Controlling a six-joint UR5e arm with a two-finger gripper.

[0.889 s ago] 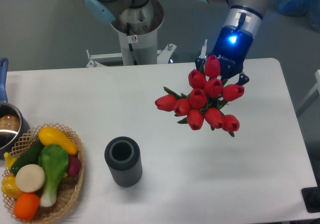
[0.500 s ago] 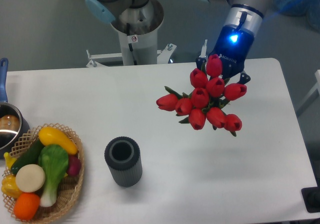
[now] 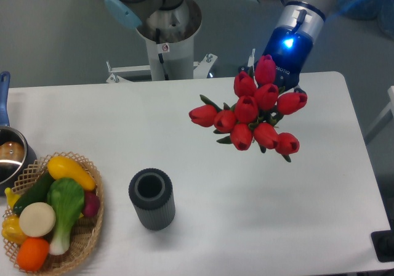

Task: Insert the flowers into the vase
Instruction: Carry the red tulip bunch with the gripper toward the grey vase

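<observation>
Nearest the camera, a basket [image 3: 86, 242] of toy vegetables sits at the table's [image 3: 203, 227] left front corner, with the vase [image 3: 151, 199] just to its right, upright, its round mouth open and its dark ribbed sides plain to see. A pot [image 3: 9, 156] rests at the left edge behind the basket. Further back and to the right, well apart from the vase, the flowers [image 3: 252, 113] hang in the air: red buds fanned toward the camera, green leaves between them. Behind them the claw [image 3: 277, 85] carries the bunch; the buds hide its fingers, so its opening cannot be judged. Since the earlier frames the bunch has risen slightly and hardly shifted sideways.
</observation>
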